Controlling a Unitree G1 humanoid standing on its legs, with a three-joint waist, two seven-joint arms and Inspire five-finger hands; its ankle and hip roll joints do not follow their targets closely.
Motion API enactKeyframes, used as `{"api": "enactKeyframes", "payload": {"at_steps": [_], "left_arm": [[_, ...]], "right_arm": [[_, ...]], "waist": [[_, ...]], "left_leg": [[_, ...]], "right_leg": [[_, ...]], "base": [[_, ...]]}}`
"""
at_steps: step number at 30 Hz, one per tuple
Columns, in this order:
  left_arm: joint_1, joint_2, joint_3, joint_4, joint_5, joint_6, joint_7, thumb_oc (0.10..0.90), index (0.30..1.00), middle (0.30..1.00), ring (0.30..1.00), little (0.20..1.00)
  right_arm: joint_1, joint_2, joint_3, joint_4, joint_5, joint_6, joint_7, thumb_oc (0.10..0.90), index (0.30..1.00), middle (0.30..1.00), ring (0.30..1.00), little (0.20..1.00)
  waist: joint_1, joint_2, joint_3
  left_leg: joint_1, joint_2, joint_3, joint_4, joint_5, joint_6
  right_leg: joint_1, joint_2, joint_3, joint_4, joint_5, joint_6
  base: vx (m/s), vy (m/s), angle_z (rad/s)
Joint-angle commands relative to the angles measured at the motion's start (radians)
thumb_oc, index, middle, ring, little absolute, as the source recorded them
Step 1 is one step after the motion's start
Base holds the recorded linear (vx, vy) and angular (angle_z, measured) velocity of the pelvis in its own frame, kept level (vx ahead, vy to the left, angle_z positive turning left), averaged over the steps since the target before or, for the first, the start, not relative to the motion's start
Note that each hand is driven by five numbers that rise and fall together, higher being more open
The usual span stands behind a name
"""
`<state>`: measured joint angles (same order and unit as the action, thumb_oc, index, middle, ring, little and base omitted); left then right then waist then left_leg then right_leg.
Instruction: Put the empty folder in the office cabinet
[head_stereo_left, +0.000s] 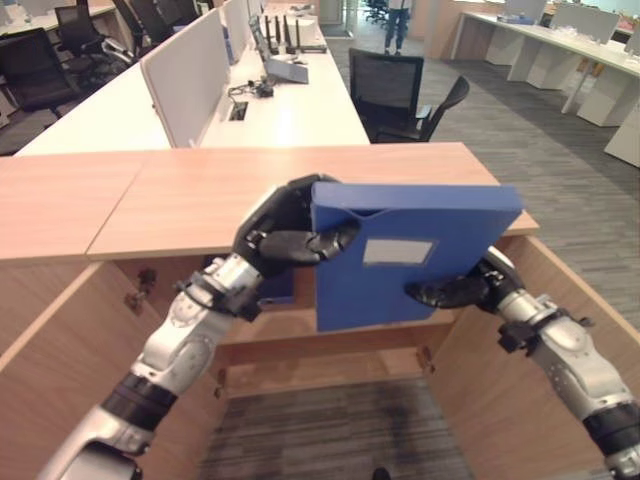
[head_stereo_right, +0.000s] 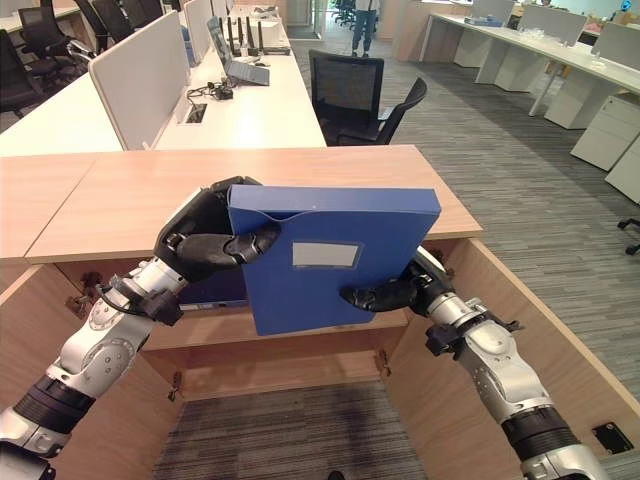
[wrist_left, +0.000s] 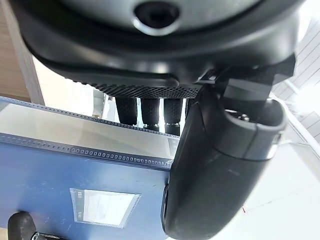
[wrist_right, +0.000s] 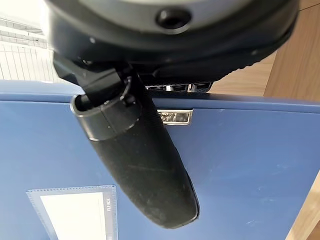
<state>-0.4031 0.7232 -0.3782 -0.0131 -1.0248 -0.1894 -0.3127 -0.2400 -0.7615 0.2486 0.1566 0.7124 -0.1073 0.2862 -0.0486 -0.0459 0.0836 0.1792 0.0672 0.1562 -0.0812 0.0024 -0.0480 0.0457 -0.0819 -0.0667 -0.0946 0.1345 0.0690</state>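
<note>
I hold a blue box folder (head_stereo_left: 420, 250) upright in front of the wooden cabinet (head_stereo_left: 250, 200), its face with a white label pocket (head_stereo_right: 325, 254) turned toward me. My left hand (head_stereo_left: 285, 235) grips its upper left corner, thumb across the front and fingers behind. Lower on the right edge, my right hand (head_stereo_left: 455, 290) rests open against it with the thumb (wrist_right: 145, 170) on the face. The folder hangs before the cabinet's open front, its upper edge above the level of the top. Another blue folder (head_stereo_right: 215, 290) stands inside on the shelf behind my left hand.
The cabinet's two doors (head_stereo_left: 40, 340) (head_stereo_left: 560, 300) swing out on either side of my arms. Behind the cabinet run white desks with dividers (head_stereo_left: 190, 70) and black office chairs (head_stereo_left: 385, 95). A person stands far back in the aisle (head_stereo_left: 398, 25).
</note>
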Motion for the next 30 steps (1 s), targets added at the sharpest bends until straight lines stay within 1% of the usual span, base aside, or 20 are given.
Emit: {"api": "enactKeyframes", "payload": {"at_steps": [1, 2, 3, 4, 5, 7, 9, 10, 11, 13, 15, 16, 17, 18, 19, 22, 25, 28, 29, 30], "left_arm": [[-0.217, -0.038, -0.071, -0.028, -0.108, -0.055, -0.047, 0.400, 0.300, 0.300, 0.300, 0.300], [-0.217, -0.038, -0.071, -0.027, -0.109, -0.055, -0.048, 0.400, 0.300, 0.300, 0.300, 0.300], [-0.224, -0.063, -0.093, -0.033, -0.129, -0.049, -0.054, 0.400, 0.300, 0.300, 0.300, 0.300], [-0.224, -0.063, -0.093, -0.032, -0.129, -0.049, -0.054, 0.400, 0.300, 0.300, 0.300, 0.300], [-0.235, -0.104, -0.110, -0.039, -0.150, -0.041, -0.059, 0.400, 0.300, 0.300, 0.300, 0.300], [-0.239, -0.138, -0.118, -0.043, -0.153, -0.041, -0.059, 0.400, 0.300, 0.300, 0.300, 0.300], [-0.243, -0.165, -0.121, -0.041, -0.154, -0.039, -0.056, 0.400, 0.300, 0.300, 0.300, 0.300], [-0.243, -0.164, -0.122, -0.041, -0.154, -0.039, -0.056, 0.400, 0.300, 0.300, 0.300, 0.300], [-0.232, -0.181, -0.118, -0.042, -0.154, -0.035, -0.055, 0.400, 0.300, 0.300, 0.300, 0.300], [-0.221, -0.191, -0.114, -0.041, -0.152, -0.031, -0.054, 0.400, 0.300, 0.300, 0.300, 0.300], [-0.186, -0.191, -0.101, -0.035, -0.153, -0.019, -0.048, 0.400, 0.300, 0.300, 0.300, 0.300], [-0.185, -0.190, -0.102, -0.035, -0.153, -0.019, -0.048, 0.414, 0.321, 0.321, 0.321, 0.321], [-0.169, -0.188, -0.098, -0.034, -0.156, -0.012, -0.047, 0.516, 0.474, 0.474, 0.474, 0.474], [-0.150, -0.185, -0.093, -0.028, -0.158, -0.005, -0.047, 0.598, 0.596, 0.596, 0.596, 0.596], [-0.132, -0.176, -0.091, -0.022, -0.154, 0.001, -0.043, 0.800, 0.900, 0.900, 0.900, 0.900], [-0.073, -0.133, -0.085, -0.021, -0.147, 0.019, -0.028, 0.800, 0.900, 0.900, 0.900, 0.900], [0.003, -0.079, -0.070, -0.019, -0.103, 0.034, -0.024, 0.800, 0.900, 0.900, 0.900, 0.900], [0.087, -0.056, -0.072, -0.008, -0.059, 0.048, -0.019, 0.800, 0.900, 0.900, 0.900, 0.900], [0.150, -0.050, -0.069, -0.013, -0.049, 0.065, -0.018, 0.800, 0.900, 0.900, 0.900, 0.900], [0.153, -0.049, -0.068, -0.015, -0.049, 0.066, -0.018, 0.800, 0.900, 0.900, 0.900, 0.900]], "right_arm": [[-0.198, 0.004, 0.020, -0.015, 0.095, -0.143, -0.011, 0.800, 0.900, 0.900, 0.900, 0.900], [-0.199, 0.004, 0.020, -0.014, 0.095, -0.143, -0.011, 0.800, 0.900, 0.900, 0.900, 0.900], [-0.219, 0.025, 0.051, -0.017, 0.111, -0.139, 0.000, 0.596, 0.594, 0.594, 0.594, 0.594], [-0.220, 0.025, 0.051, -0.017, 0.111, -0.139, 0.001, 0.529, 0.493, 0.493, 0.493, 0.493], [-0.244, 0.066, 0.093, -0.022, 0.145, -0.131, 0.025, 0.400, 0.300, 0.300, 0.300, 0.300], [-0.249, 0.103, 0.120, -0.025, 0.160, -0.124, 0.040, 0.400, 0.300, 0.300, 0.300, 0.300], [-0.243, 0.157, 0.135, -0.013, 0.190, -0.122, 0.043, 0.400, 0.300, 0.300, 0.300, 0.300], [-0.242, 0.157, 0.135, -0.012, 0.190, -0.122, 0.043, 0.400, 0.300, 0.300, 0.300, 0.300], [-0.222, 0.205, 0.144, -0.003, 0.209, -0.122, 0.041, 0.400, 0.300, 0.300, 0.300, 0.300], [-0.193, 0.256, 0.148, 0.014, 0.239, -0.115, 0.042, 0.400, 0.300, 0.300, 0.300, 0.300], [-0.132, 0.323, 0.137, 0.030, 0.308, -0.114, 0.041, 0.400, 0.300, 0.300, 0.300, 0.300], [-0.131, 0.323, 0.137, 0.030, 0.308, -0.114, 0.040, 0.400, 0.300, 0.300, 0.300, 0.300], [-0.103, 0.348, 0.128, 0.029, 0.342, -0.114, 0.045, 0.400, 0.300, 0.300, 0.300, 0.300], [-0.074, 0.374, 0.120, 0.034, 0.376, -0.115, 0.048, 0.400, 0.300, 0.300, 0.300, 0.300], [-0.049, 0.393, 0.116, 0.036, 0.403, -0.116, 0.051, 0.400, 0.300, 0.300, 0.300, 0.300], [0.039, 0.450, 0.093, 0.030, 0.488, -0.125, 0.051, 0.400, 0.300, 0.300, 0.300, 0.300], [0.137, 0.496, 0.059, 0.010, 0.540, -0.129, 0.063, 0.400, 0.300, 0.300, 0.300, 0.300], [0.211, 0.539, 0.008, 0.007, 0.597, -0.147, 0.058, 0.400, 0.300, 0.300, 0.300, 0.300], [0.252, 0.573, -0.026, 0.012, 0.638, -0.155, 0.054, 0.400, 0.300, 0.300, 0.300, 0.300], [0.254, 0.573, -0.025, 0.012, 0.638, -0.155, 0.054, 0.400, 0.300, 0.300, 0.300, 0.300]], "waist": [[0.013, -0.031, -0.078], [0.013, -0.031, -0.078], [0.014, -0.032, -0.077], [0.014, -0.032, -0.077], [0.014, -0.033, -0.076], [0.015, -0.034, -0.075], [0.016, -0.033, -0.074], [0.016, -0.034, -0.074], [0.015, -0.032, -0.072], [0.013, -0.030, -0.070], [0.009, -0.025, -0.068], [0.009, -0.025, -0.068], [0.008, -0.023, -0.067], [0.006, -0.021, -0.066], [0.006, -0.019, -0.065], [0.002, -0.013, -0.061], [-0.001, -0.007, -0.054], [-0.006, -0.003, -0.049], [-0.009, 0.000, -0.045], [-0.010, 0.000, -0.046]], "left_leg": [[-0.028, 0.004, -0.065, -0.006, -0.017, -0.033], [-0.028, 0.004, -0.065, -0.006, -0.017, -0.033], [-0.028, 0.004, -0.065, -0.006, -0.016, -0.033], [-0.028, 0.004, -0.065, -0.006, -0.016, -0.033], [-0.028, 0.003, -0.065, -0.006, -0.016, -0.032], [-0.029, 0.004, -0.065, -0.006, -0.017, -0.031], [-0.030, 0.005, -0.066, -0.006, -0.015, -0.031], [-0.030, 0.005, -0.066, -0.006, -0.016, -0.031], [-0.031, 0.005, -0.067, -0.006, -0.015, -0.030], [-0.030, 0.005, -0.066, -0.006, -0.015, -0.029], [-0.029, 0.004, -0.066, -0.006, -0.017, -0.028], [-0.029, 0.004, -0.066, -0.006, -0.017, -0.028], [-0.028, 0.004, -0.066, -0.006, -0.017, -0.028], [-0.028, 0.004, -0.067, -0.006, -0.017, -0.028], [-0.028, 0.004, -0.066, -0.006, -0.017, -0.028], [-0.027, 0.002, -0.068, -0.006, -0.017, -0.028], [-0.029, 0.003, -0.068, -0.006, -0.014, -0.031], [-0.030, 0.006, -0.069, -0.006, -0.013, -0.034], [-0.031, 0.010, -0.069, -0.006, -0.013, -0.038], [-0.031, 0.010, -0.069, -0.006, -0.013, -0.038]], "right_leg": [[0.087, -0.041, -0.044, 0.007, -0.055, 0.078], [0.087, -0.041, -0.044, 0.007, -0.055, 0.078], [0.086, -0.041, -0.044, 0.007, -0.054, 0.077], [0.086, -0.041, -0.044, 0.007, -0.054, 0.077], [0.085, -0.040, -0.043, 0.007, -0.054, 0.075], [0.085, -0.040, -0.043, 0.007, -0.056, 0.074], [0.086, -0.041, -0.044, 0.007, -0.055, 0.073], [0.086, -0.041, -0.044, 0.007, -0.056, 0.073], [0.085, -0.041, -0.044, 0.007, -0.055, 0.072], [0.085, -0.042, -0.045, 0.007, -0.055, 0.070], [0.086, -0.042, -0.043, 0.007, -0.055, 0.068], [0.086, -0.042, -0.043, 0.007, -0.055, 0.068], [0.086, -0.042, -0.044, 0.007, -0.056, 0.068], [0.086, -0.042, -0.043, 0.007, -0.057, 0.068], [0.087, -0.042, -0.044, 0.007, -0.057, 0.068], [0.086, -0.042, -0.044, 0.007, -0.057, 0.068], [0.085, -0.042, -0.048, 0.007, -0.057, 0.069], [0.084, -0.039, -0.050, 0.007, -0.058, 0.068], [0.081, -0.035, -0.052, 0.007, -0.059, 0.068], [0.081, -0.035, -0.052, 0.007, -0.059, 0.068]], "base": [[0.00, 0.000, 0.00], [0.00, 0.000, 0.00], [0.00, 0.000, 0.00], [0.00, 0.000, 0.00], [0.00, 0.000, 0.00], [0.00, 0.000, 0.00], [0.00, 0.000, 0.00], [0.00, 0.000, 0.00], [0.00, 0.000, 0.00], [0.00, 0.000, 0.00], [0.00, 0.000, 0.00], [0.00, 0.000, 0.00], [0.00, 0.000, 0.00], [0.00, 0.000, 0.00], [0.00, 0.000, 0.00], [0.00, 0.000, 0.00], [0.00, 0.000, 0.00], [0.01, -0.030, 0.02], [0.01, -0.042, 0.03], [0.02, -0.047, 0.02]]}}
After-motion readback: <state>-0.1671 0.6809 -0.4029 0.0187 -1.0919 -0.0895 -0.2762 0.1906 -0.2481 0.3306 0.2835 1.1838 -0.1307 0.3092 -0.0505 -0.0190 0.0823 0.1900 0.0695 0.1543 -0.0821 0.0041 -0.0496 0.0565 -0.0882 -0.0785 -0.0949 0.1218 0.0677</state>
